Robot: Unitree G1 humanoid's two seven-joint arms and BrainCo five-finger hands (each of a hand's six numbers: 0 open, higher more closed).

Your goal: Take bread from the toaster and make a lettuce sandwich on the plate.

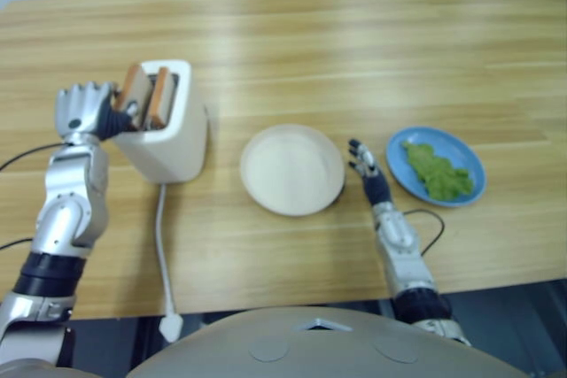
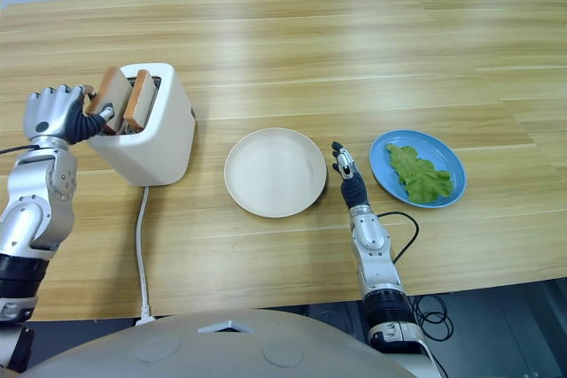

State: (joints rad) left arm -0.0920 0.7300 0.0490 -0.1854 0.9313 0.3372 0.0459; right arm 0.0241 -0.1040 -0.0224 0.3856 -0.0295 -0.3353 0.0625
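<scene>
Pinching browned bread [image 2: 110,93], left robot hand [image 2: 55,112], boxy toaster [image 2: 158,143], round plate [image 2: 275,173]

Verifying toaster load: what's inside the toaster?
Two bread slices stand in the toaster slots, tops sticking out. The left robot hand grips the outer slice. Their lower parts and the slot bottoms are hidden by the toaster's body.

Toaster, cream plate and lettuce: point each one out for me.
toaster [image 2: 149,143]: right eye view, on its white front wall.
cream plate [image 2: 275,172]: right eye view, on its bare middle.
lettuce [image 2: 417,173]: right eye view, on the middle of the leaf.
</scene>
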